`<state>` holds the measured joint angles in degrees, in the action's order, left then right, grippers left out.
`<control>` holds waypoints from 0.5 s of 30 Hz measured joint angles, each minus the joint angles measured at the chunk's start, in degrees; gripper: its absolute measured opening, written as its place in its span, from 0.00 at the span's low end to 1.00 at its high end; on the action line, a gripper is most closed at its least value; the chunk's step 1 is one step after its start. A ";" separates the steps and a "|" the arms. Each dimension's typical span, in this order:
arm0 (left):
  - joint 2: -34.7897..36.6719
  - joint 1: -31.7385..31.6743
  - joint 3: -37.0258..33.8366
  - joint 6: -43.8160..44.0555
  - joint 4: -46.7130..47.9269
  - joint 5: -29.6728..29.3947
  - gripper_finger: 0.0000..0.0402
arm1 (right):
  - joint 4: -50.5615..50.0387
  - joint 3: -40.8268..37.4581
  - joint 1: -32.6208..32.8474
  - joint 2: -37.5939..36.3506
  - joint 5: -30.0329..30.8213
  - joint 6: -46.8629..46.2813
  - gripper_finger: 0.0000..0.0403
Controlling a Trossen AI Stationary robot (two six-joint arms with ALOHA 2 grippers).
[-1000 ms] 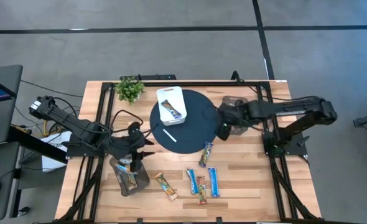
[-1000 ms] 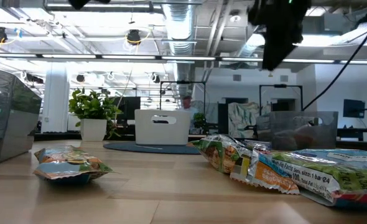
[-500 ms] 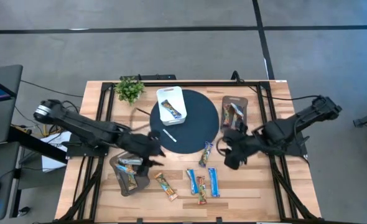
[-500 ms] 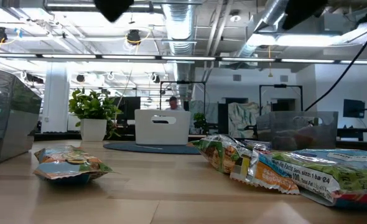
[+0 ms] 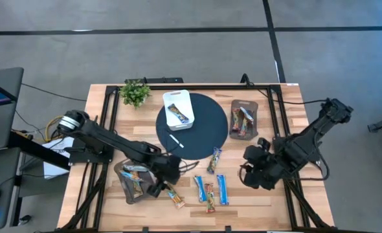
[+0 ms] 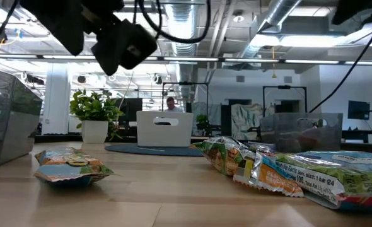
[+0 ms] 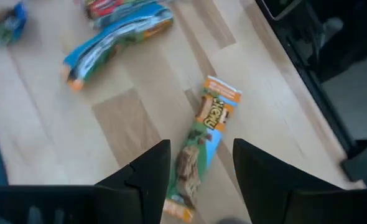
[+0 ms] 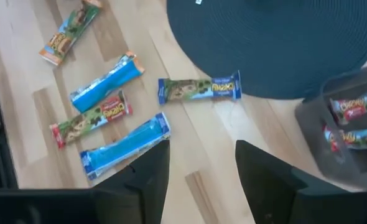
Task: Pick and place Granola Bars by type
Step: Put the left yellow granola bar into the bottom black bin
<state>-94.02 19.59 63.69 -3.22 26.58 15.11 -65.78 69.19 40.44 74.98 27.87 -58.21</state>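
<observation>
Bar partly hidden, seemingly untouched, between open left gripper fingers.

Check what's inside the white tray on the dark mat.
The white tray holds one blue-and-brown granola bar lying flat. Anything beneath the bar is covered, so I can't rule out a second one.

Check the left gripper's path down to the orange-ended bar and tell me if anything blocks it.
Nothing visible blocks it. The left gripper hangs open right above the orange-ended bar, which lies alone on bare wood of the table. The nearest other bar lies well clear of it.
</observation>
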 joint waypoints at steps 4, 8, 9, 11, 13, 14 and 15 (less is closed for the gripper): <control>-4.02 0.87 3.84 -4.46 1.22 -2.18 0.42 | -2.05 0.00 2.83 0.00 1.24 -3.94 0.42; -8.34 1.04 8.06 -8.28 5.31 -2.33 0.42 | -4.15 0.00 5.65 0.00 3.33 -7.45 0.41; -9.35 1.08 8.96 -9.09 6.59 -2.31 0.42 | -4.77 0.00 6.32 0.01 3.97 -8.32 0.41; -11.20 1.12 10.41 -10.72 8.55 -2.29 0.42 | -5.93 0.00 7.67 0.02 4.91 -9.91 0.40; -12.76 1.16 11.72 -11.63 11.06 -2.12 0.42 | -7.05 0.00 8.86 0.00 5.46 -11.20 0.40; -13.53 1.16 12.23 -12.01 11.48 -2.11 0.42 | -7.72 0.00 9.53 0.02 5.48 -11.93 0.40; -14.18 1.17 12.62 -12.45 12.14 -2.10 0.42 | -8.25 0.00 10.11 0.01 5.49 -12.51 0.40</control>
<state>-108.20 20.77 76.31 -15.68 38.72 13.01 -74.03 69.19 50.55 74.99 33.36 -70.73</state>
